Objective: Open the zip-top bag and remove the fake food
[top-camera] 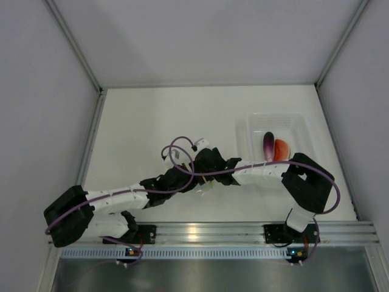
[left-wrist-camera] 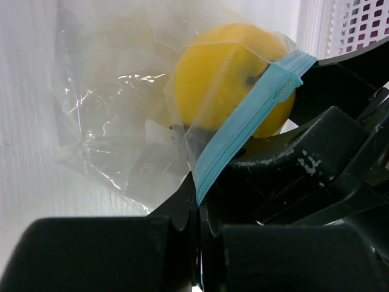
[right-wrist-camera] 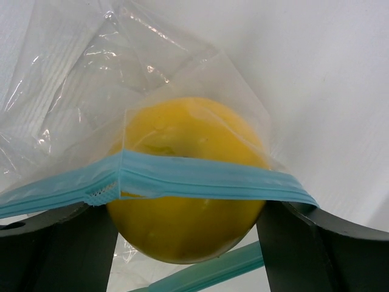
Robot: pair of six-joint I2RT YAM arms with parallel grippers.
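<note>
The zip-top bag (left-wrist-camera: 109, 121) is clear and crinkly, with its teal-blue zip strip (left-wrist-camera: 243, 121) pulled open. My left gripper (left-wrist-camera: 197, 201) is shut on one end of that strip. The round yellow fruit (right-wrist-camera: 182, 134) sits in the bag's mouth, half out under the strip (right-wrist-camera: 200, 179). My right gripper (right-wrist-camera: 188, 243) has one finger on each side of the fruit and is shut on it. In the top view both grippers meet at table centre, left gripper (top-camera: 193, 182) and right gripper (top-camera: 209, 165), hiding the bag. The purple eggplant piece (top-camera: 268, 146) and the red-orange wedge (top-camera: 281, 149) lie in the basket.
A white rigid rectangular basket with perforated sides stands at the right of the table, just behind my right arm. White walls enclose the table on the left, back and right. An aluminium rail (top-camera: 200, 231) runs along the near edge.
</note>
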